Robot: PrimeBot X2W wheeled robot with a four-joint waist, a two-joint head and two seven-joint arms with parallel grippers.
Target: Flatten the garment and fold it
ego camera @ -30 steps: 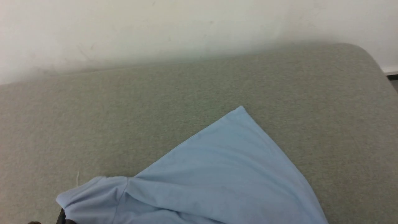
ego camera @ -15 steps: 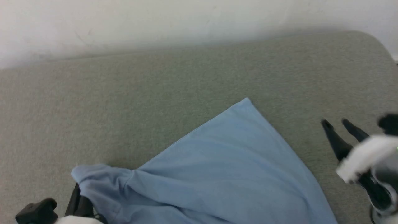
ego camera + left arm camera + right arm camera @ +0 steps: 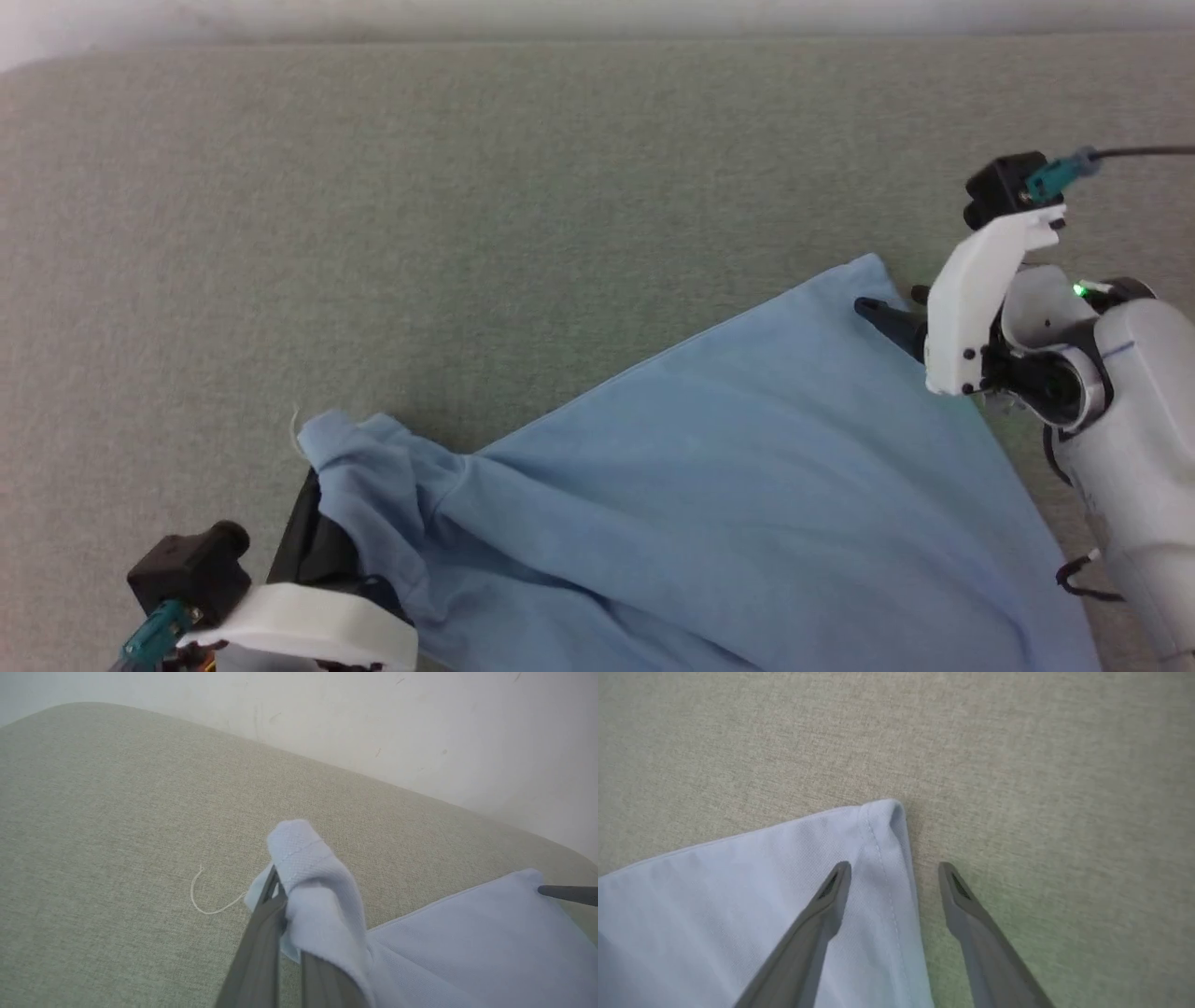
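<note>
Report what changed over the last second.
The head camera tilted down, so the wall has nearly left its view. The right gripper came in from the right with jaws open and now straddles the garment at its far corner, one finger over the fabric, one over the grey cushion. The left gripper stays shut on the bunched sleeve; the garment lies spread much as before.

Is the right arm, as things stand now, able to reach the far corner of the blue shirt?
Probably yes. The right gripper stands open astride the hem of the shirt, just short of its corner; nothing lies between them.
</note>
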